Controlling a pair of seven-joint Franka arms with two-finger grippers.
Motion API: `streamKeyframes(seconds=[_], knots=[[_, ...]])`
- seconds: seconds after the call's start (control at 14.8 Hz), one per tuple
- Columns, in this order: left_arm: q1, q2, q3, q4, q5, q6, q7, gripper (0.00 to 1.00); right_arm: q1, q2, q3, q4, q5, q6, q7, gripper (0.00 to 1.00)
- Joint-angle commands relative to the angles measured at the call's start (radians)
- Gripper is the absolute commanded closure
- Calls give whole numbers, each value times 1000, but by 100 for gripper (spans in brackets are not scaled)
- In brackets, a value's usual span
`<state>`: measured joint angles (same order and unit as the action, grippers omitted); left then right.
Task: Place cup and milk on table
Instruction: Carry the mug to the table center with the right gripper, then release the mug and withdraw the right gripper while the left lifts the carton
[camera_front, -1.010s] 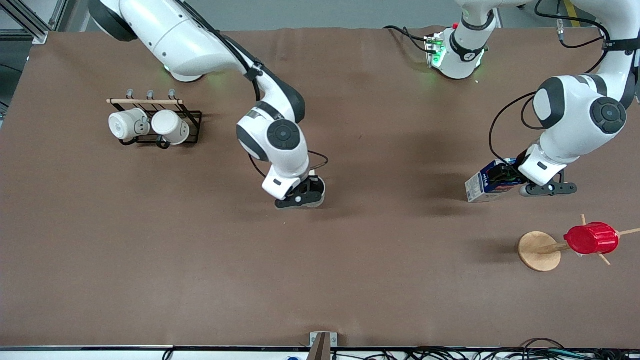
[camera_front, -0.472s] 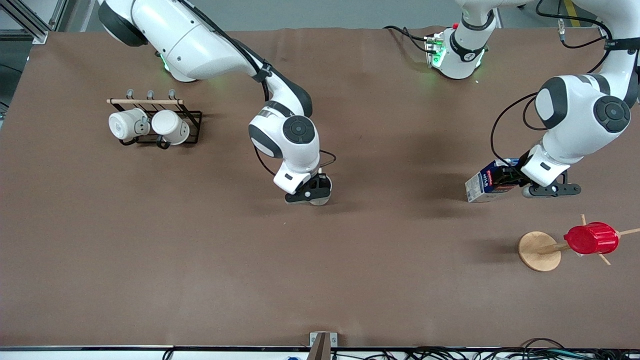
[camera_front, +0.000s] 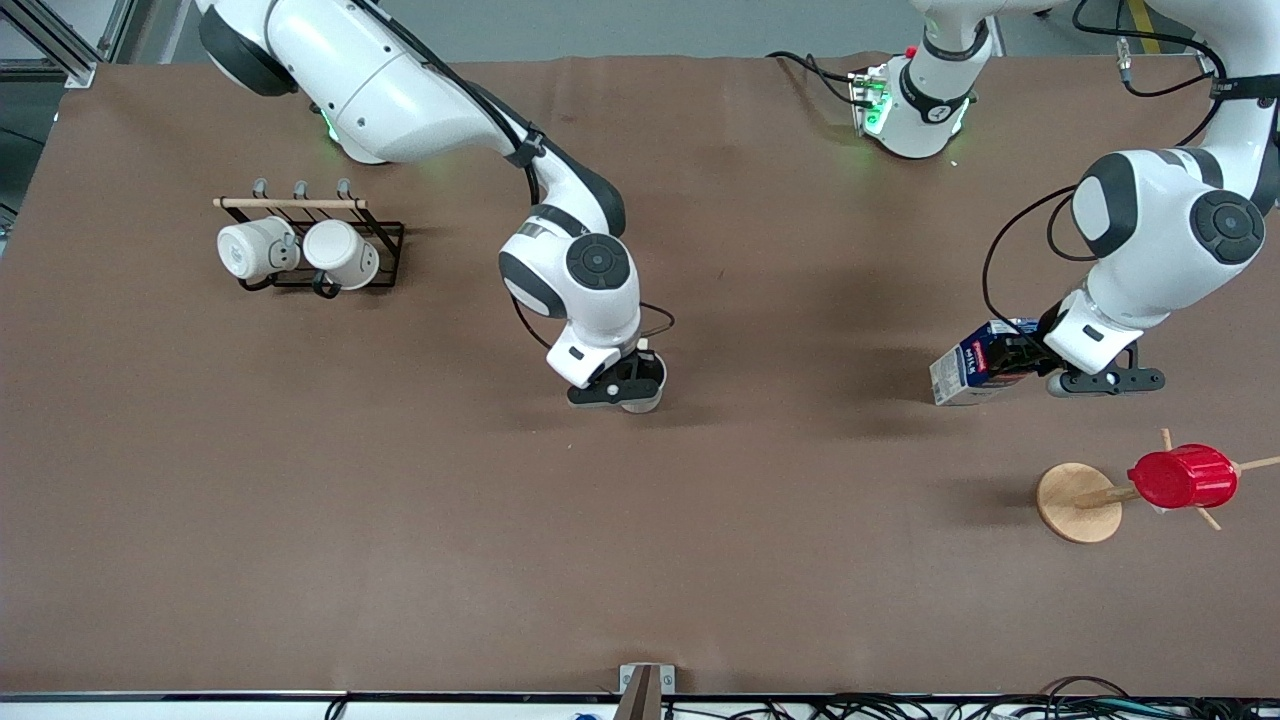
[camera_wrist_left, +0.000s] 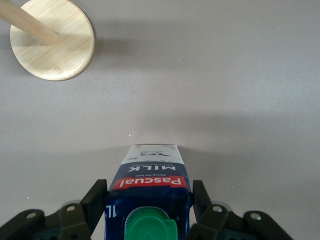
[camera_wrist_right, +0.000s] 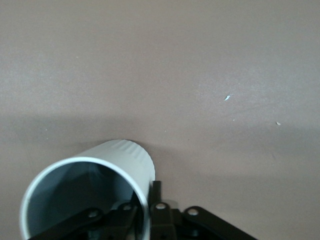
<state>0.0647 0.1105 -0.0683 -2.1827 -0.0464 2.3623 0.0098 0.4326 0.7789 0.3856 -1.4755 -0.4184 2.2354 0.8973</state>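
**On the brown table: carton gripped, mug rim between the fingers**

Between the fingers of the left gripper (camera_wrist_left: 148, 210) the milk (camera_wrist_left: 149, 192) is clamped, one dark finger pressed against each blue side just beside the round green cap. In the front view the left gripper (camera_front: 1040, 365) is seen well above the table (camera_front: 800, 560) toward the left arm's end, and the milk (camera_front: 968, 374) is seen upright, with its base at the brown surface. Whether the base rests fully on the table cannot be told.

Near the middle of the table the right gripper (camera_front: 632, 385) is placed at the cup (camera_front: 645, 392). In the right wrist view the wall of the cup (camera_wrist_right: 90, 192) is seen between the fingers of the right gripper (camera_wrist_right: 145, 210), one finger inside the dark grey interior and one outside against the pale ribbed wall. Whether the rim is squeezed or merely straddled cannot be told. The cup is shown upright on the table, mouth upward.

Nearer to the front camera than the milk, a wooden stand (camera_front: 1078, 502) with a round base is found, and a red cup (camera_front: 1183, 477) is carried on one of its pegs. Toward the right arm's end of the table a black wire rack (camera_front: 320, 245) is set, with two white mugs (camera_front: 298, 250) lying on their sides in it.
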Motion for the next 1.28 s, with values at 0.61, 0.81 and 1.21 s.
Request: streamKeyframes(seconds=[0.61,0.81,1.21], knots=[[-16,-8,-116,236,16,-233,-37,26,-213,-225,78,6,-40,-239,42,0],[-54,35,-178,290,16,-233,-151,26,-329,-346,78,4,-43,-328,31,0],[-256,118,-183,365,19,-233,-373,26,-492,-501,24,7,85,-402,-171,0]])
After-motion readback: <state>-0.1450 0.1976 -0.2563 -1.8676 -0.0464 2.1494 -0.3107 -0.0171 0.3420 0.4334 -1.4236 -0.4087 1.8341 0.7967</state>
